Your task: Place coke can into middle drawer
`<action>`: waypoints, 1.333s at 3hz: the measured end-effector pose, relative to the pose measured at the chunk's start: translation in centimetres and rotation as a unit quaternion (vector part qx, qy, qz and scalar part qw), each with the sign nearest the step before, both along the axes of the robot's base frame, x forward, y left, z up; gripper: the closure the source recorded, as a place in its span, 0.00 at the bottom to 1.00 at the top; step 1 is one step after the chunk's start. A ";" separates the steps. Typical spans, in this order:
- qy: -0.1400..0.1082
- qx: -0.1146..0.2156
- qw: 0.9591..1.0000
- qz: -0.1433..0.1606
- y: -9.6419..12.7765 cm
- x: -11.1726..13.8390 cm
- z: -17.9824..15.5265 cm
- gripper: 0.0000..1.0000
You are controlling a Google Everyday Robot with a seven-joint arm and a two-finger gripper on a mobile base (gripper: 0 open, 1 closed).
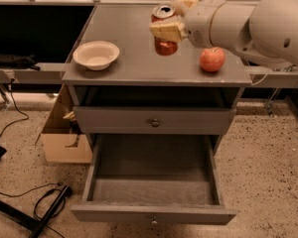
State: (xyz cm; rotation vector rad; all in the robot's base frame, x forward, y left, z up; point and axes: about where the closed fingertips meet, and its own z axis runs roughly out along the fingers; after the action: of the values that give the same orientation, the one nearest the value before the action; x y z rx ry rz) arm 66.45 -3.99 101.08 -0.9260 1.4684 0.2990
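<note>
The coke can [165,45], red with a silver top, is held upright in the air above the cabinet top [134,58]. My gripper [170,23] is shut on the coke can, its tan fingers [166,30] clamped across the can's upper part, with the white arm reaching in from the right. A drawer [154,213] is pulled wide open below, lower than the closed grey drawer [154,121], and its inside is bare. The can is higher and farther back than the open drawer.
A white bowl [96,54] sits on the cabinet top at the left. A red apple [211,59] sits at the right, near the arm. A cardboard box [64,138] stands on the floor left of the cabinet. Black cables [44,207] lie on the speckled floor at lower left.
</note>
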 end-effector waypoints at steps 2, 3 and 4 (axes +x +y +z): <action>0.023 0.032 0.999 0.003 -8.1 -5.9 -6.3 1.00; 0.035 0.077 0.996 0.025 -10.6 -4.9 -13.4 1.00; 0.051 0.109 0.992 0.045 -11.1 -3.7 -18.1 1.00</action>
State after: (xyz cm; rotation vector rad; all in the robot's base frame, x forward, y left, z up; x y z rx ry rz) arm 62.77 -15.09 83.00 -0.8107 1.4558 0.5676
